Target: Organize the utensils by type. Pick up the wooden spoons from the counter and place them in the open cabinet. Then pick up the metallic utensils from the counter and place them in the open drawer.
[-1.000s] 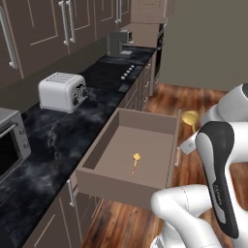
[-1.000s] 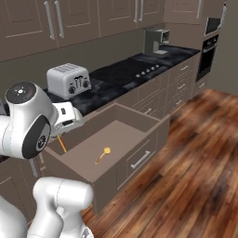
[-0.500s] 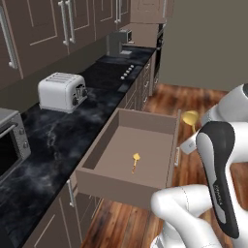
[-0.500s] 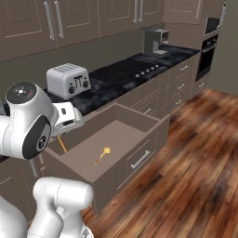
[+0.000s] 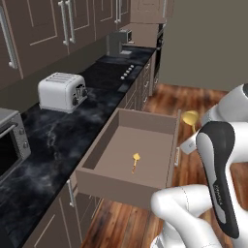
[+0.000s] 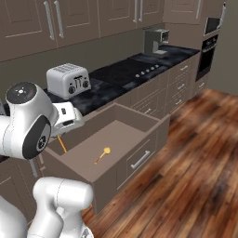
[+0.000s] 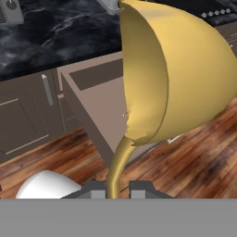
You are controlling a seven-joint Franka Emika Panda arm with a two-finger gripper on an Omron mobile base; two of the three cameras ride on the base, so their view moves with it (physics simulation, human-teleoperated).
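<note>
My gripper (image 7: 113,187) is shut on the thin stem of a golden metallic utensil (image 7: 176,74), whose bright yellow round head looms large in the hand view. In the left base view that head (image 5: 190,117) hangs just outside the front of the open drawer (image 5: 116,186), over the floor. A second metallic utensil (image 5: 135,161) lies flat on the drawer's floor, also seen from the right (image 6: 102,155). The black marbled counter (image 5: 58,135) runs behind the drawer. The wooden spoons and the open cabinet are out of view.
A white toaster (image 5: 62,91) and a microwave (image 5: 9,140) stand on the counter; a coffee machine (image 5: 118,42) sits at the far end past the stove knobs. Closed wall cabinets (image 6: 69,18) hang above. Wooden floor (image 6: 195,162) lies to the right.
</note>
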